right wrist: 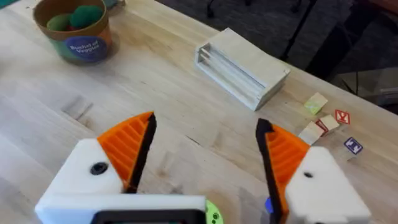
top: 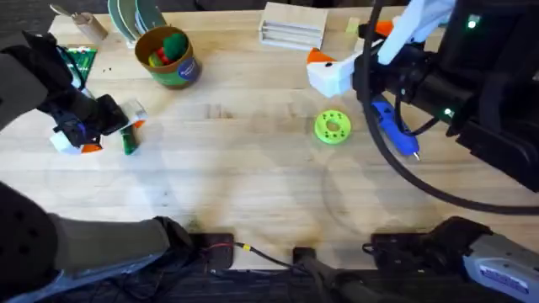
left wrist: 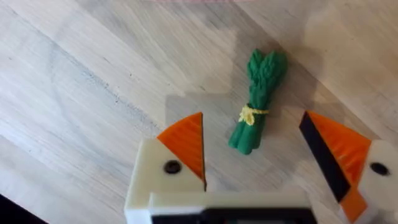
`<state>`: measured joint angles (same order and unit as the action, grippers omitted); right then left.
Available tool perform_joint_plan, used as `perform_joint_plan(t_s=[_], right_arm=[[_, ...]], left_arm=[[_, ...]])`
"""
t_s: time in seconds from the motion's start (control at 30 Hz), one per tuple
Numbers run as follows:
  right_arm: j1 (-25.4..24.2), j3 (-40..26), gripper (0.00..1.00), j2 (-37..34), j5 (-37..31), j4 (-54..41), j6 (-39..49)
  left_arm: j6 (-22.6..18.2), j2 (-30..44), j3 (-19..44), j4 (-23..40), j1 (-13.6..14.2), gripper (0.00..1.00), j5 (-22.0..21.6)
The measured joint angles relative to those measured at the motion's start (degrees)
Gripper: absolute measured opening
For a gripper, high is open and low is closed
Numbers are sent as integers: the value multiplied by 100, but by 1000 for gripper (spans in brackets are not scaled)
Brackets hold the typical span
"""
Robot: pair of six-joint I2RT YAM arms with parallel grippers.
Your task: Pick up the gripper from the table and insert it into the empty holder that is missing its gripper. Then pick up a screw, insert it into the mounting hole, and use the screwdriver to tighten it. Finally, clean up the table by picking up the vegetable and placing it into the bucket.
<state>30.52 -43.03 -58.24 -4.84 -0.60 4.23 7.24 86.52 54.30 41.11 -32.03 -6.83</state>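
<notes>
With the left pincer (left wrist: 255,162) spread open directly over the small green asparagus bundle tied with yellow (left wrist: 257,102), well apart from the tan-rimmed, green-banded round bucket (top: 167,57), it should descend straight, straddling the tie before closing.

It looked like a robotics lab: a butcher-block table (top: 253,168), loose cables (top: 253,250) at 6 o'clock, dark carpet beyond.

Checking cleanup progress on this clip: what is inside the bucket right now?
The bucket holds toy vegetables: a green piece and a red one at the top in the overhead view. Anything beneath them is covered. A green asparagus bundle lies on the table between the open left pincer fingers.
</notes>
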Motion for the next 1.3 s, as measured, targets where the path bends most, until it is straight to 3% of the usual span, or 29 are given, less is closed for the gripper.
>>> perform_joint_plan(t_s=[0.13, 0.27, 0.43, 0.73, 0.9, 1.1, 1.3], right_arm=[[0, 0, 991, -2, 0, -2, 0], [0, 0, 992, -2, 0, -2, 0], [0, 0, 991, -2, 0, -4, 0], [0, 0, 991, 0, 0, -4, 0], [0, 0, 991, -1, 0, -6, 0], [0, 0, 991, -2, 0, -5, 0], [0, 0, 991, -1, 0, -6, 0]], left_arm=[[-87, 319, 0, -145, 0, 836, 18], [-135, 541, 0, -173, 0, 639, 23], [-162, 612, 2, -247, 4, 45, 223], [-163, 502, 130, 268, 23, 24, 317], [-163, 73, 682, 397, 255, 24, 557], [12, -433, 1241, -825, 650, 24, 1438], [503, -229, 1272, -1941, 1155, 24, 1813]])
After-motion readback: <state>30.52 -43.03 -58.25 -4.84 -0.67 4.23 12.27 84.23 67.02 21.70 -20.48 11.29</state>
